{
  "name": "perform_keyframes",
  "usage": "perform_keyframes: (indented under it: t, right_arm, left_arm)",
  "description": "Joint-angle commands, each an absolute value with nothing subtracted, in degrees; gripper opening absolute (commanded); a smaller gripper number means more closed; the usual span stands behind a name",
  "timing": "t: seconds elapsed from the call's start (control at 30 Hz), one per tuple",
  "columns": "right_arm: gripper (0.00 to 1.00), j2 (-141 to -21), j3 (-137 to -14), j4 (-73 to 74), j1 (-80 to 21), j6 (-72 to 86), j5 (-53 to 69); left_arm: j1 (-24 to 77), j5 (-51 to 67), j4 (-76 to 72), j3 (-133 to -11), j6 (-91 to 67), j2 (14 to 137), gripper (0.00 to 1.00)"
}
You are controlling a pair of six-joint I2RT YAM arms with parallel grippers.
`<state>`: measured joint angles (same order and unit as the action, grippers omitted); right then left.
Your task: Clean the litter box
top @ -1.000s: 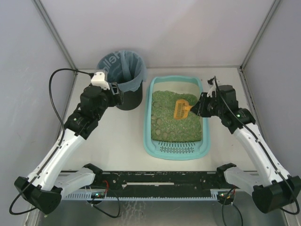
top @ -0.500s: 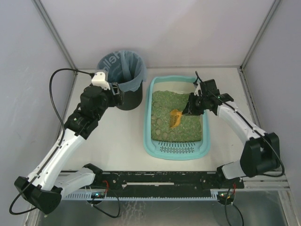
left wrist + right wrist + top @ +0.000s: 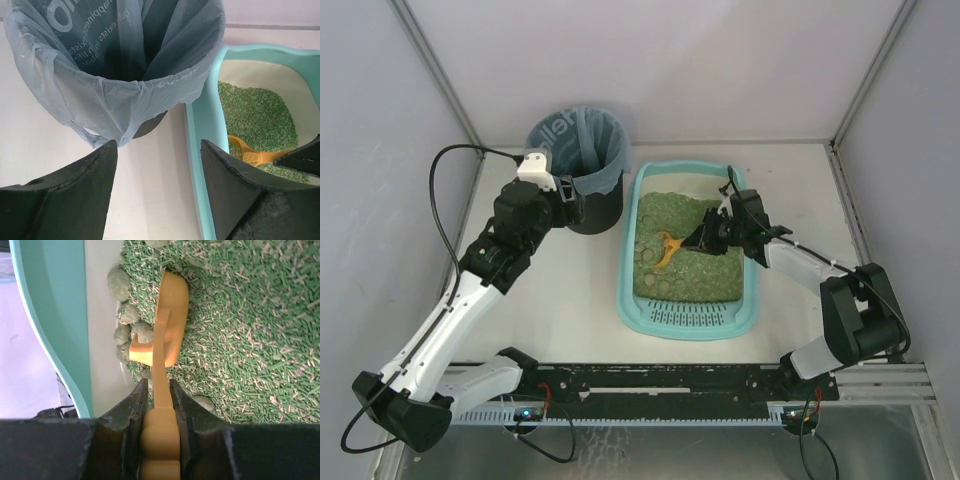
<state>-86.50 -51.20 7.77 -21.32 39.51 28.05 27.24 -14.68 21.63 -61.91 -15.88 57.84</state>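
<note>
litter box [image 3: 688, 319]: on worktop [image 3: 570, 300] beside bin [image 3: 595, 215] | right hand [image 3: 156, 390]: gripping scoop [image 3: 172, 315], blade in litter [image 3: 705, 270] among clumps [image 3: 120, 282] | left hand [image 3: 159, 150]: wide, empty | progress: early, clumps not yet binned

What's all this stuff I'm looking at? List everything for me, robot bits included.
litter box: one, light teal, middle of the table, right of the bin
litter: one bed, green granules, inside the litter box
clumps: several, grey-green, in the litter near the scoop
scoop: one, orange, dug into the litter
bin: one, black, far-left of the litter box
bag: one, blue, lining the bin
table: one, pale, under everything
left gripper: one, black, open and empty, beside the bin
right gripper: one, black, shut on the scoop handle, over the litter box
</note>
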Motion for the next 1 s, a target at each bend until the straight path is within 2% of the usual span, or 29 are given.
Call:
perform_keyframes:
  t: [0.0, 0.37, 0.77, 0.97]
  right_arm:
    - [0.00, -82.17, -43.86, -3.25, -21.40, 47.52, 29.81]
    - [0.00, -69.98, -32.50, -21.37, -14.96, 56.37, 33.90]
    - [0.00, -62.69, -27.65, -23.74, -9.68, 58.11, 36.57]
    - [0.00, -54.30, -23.55, -24.48, -2.58, 59.72, 38.98]
  left_arm:
    - [27.39, -14.18, 20.65, -63.70, -14.97, 57.65, 0.72]
    - [27.33, -14.15, 20.61, -63.72, -15.09, 57.54, 0.72]
    - [27.37, -13.89, 20.66, -63.72, -15.09, 57.28, 0.72]
    - [27.34, -13.78, 20.65, -63.72, -15.11, 57.28, 0.72]
